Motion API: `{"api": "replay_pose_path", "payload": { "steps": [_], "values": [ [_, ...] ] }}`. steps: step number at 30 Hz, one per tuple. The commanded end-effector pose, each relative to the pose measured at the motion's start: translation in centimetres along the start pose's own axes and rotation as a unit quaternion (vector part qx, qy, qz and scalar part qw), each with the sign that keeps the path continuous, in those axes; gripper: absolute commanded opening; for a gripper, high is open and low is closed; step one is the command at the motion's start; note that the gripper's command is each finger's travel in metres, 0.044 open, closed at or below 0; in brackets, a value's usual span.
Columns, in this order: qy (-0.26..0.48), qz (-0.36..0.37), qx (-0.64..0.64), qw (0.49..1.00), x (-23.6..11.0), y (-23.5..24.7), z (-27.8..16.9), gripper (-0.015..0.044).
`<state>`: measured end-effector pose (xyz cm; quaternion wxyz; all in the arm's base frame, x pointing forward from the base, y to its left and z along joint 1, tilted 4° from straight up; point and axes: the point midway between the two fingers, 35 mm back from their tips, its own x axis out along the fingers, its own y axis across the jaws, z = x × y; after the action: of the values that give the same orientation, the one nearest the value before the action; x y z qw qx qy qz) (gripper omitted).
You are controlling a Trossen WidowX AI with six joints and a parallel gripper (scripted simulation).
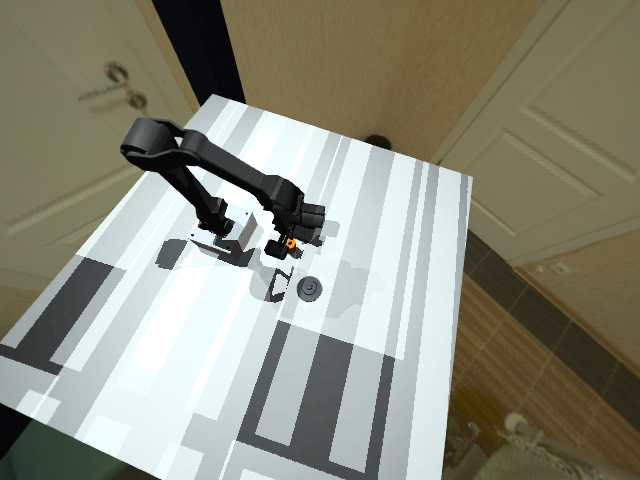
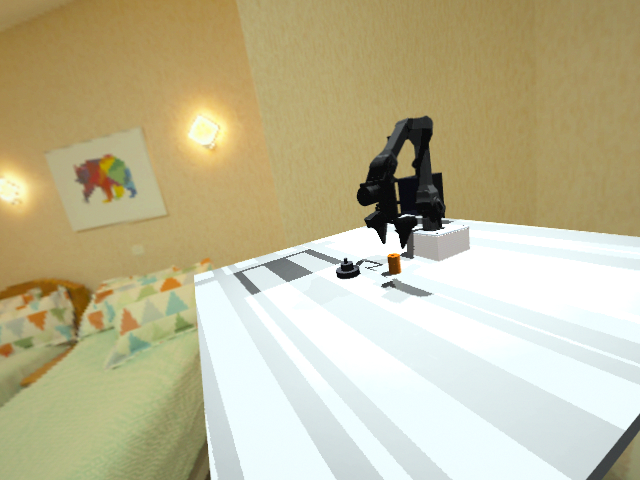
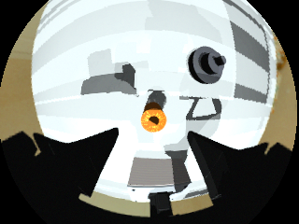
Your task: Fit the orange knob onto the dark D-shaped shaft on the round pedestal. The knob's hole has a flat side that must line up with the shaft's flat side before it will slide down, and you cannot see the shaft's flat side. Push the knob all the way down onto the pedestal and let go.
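Observation:
The orange knob (image 1: 290, 242) (image 2: 394, 263) (image 3: 153, 119) stands upright on the striped table, its hole facing up in the wrist view. The round dark pedestal (image 1: 309, 287) (image 2: 347, 270) (image 3: 205, 65) with its short dark shaft (image 2: 346, 261) (image 3: 219, 60) sits on the table a short way from the knob. The shaft's flat side does not show. My gripper (image 1: 289, 248) (image 2: 392, 241) (image 3: 153, 133) is open and empty. It points down and hangs a little above the knob, with one finger on each side of it, not touching.
The arm's white base block (image 1: 244, 233) (image 2: 442, 241) stands just behind the knob. The table's right edge (image 1: 457, 289) drops to the floor. A bed (image 2: 103, 392) lies beside the table's left edge in the exterior view.

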<state>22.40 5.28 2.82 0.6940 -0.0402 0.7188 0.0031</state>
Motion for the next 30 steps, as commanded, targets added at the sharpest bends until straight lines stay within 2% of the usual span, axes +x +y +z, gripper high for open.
{"api": "replay_pose_path", "payload": {
  "steps": [1,30],
  "values": [
    [-0.005,-0.001,0.003,1.000,1.1,0.0,0.3,0.0440],
    [-0.005,-0.001,0.003,1.000,5.6,0.0,0.5,0.0440]
  ]
}}
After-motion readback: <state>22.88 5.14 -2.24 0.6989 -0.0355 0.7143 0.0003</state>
